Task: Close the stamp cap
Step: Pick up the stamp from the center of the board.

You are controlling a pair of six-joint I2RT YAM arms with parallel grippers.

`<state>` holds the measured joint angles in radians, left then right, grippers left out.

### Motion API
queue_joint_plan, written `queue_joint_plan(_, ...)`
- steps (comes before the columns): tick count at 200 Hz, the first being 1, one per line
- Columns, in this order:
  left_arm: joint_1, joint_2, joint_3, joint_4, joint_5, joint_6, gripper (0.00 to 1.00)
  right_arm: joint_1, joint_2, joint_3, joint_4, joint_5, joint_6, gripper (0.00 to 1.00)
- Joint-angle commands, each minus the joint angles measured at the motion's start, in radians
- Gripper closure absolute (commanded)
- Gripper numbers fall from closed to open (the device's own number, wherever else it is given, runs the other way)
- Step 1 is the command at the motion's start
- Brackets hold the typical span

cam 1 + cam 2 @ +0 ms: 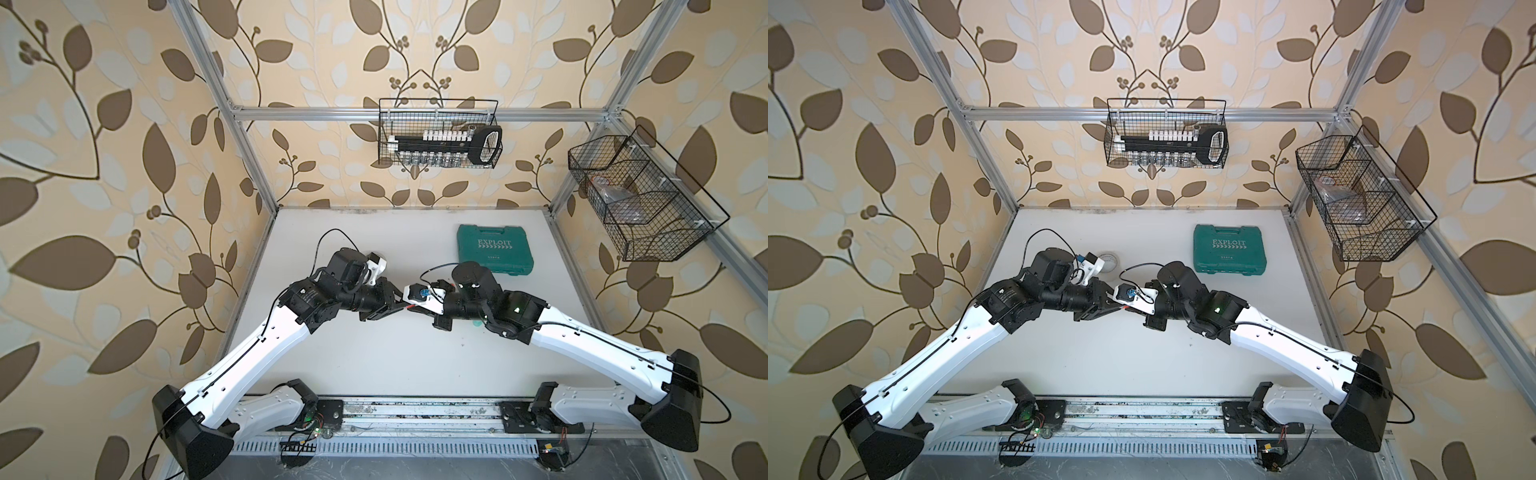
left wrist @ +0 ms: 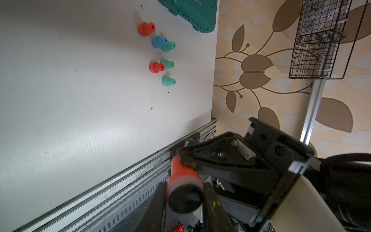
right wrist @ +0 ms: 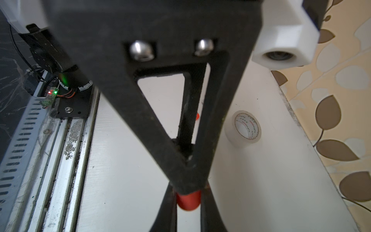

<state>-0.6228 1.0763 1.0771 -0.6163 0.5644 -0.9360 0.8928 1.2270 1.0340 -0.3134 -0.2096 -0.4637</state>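
A red stamp (image 2: 183,176) hangs in the air between both grippers, over the middle of the table; in a top view only a sliver of the stamp (image 1: 409,307) shows where they meet. The stamp's wide end is uncapped and shows its dark round face (image 2: 185,197). My left gripper (image 2: 184,192) has a finger pressed against each side of that end. In the right wrist view my right gripper (image 3: 187,198) is shut on the narrow red handle of the stamp (image 3: 188,203). The left gripper's black finger (image 3: 180,128) fills most of that view.
Several loose stamps stand at the right of the table: red (image 2: 146,29), blue (image 2: 159,42), green (image 2: 168,81). A green tool case (image 1: 491,249) lies at the back right. A tape roll (image 3: 246,127) sits at the left. Wire baskets (image 1: 438,133) (image 1: 636,199) hang on the walls.
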Motion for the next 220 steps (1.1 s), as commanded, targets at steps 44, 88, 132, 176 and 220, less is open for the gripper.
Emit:
queue_joint_plan(44,-0.014,-0.031,0.077,0.050,0.047,-0.012,0.79,0.009,-0.105,0.021,0.022,-0.011,0.044,0.67)
queue_joint_plan(88,-0.015,-0.052,0.178,0.125,0.145,-0.060,0.81,0.010,-0.245,0.002,0.139,-0.059,0.116,0.56)
queue_joint_plan(132,-0.014,-0.064,0.268,0.223,0.268,-0.126,0.81,0.009,-0.350,-0.004,0.313,-0.137,0.212,0.54)
queue_joint_plan(176,-0.014,-0.077,0.331,0.289,0.333,-0.182,0.81,0.009,-0.356,0.022,0.431,-0.215,0.270,0.55)
queue_joint_plan(220,-0.014,-0.076,0.332,0.380,0.378,-0.249,0.81,0.008,-0.299,0.065,0.491,-0.251,0.302,0.61)
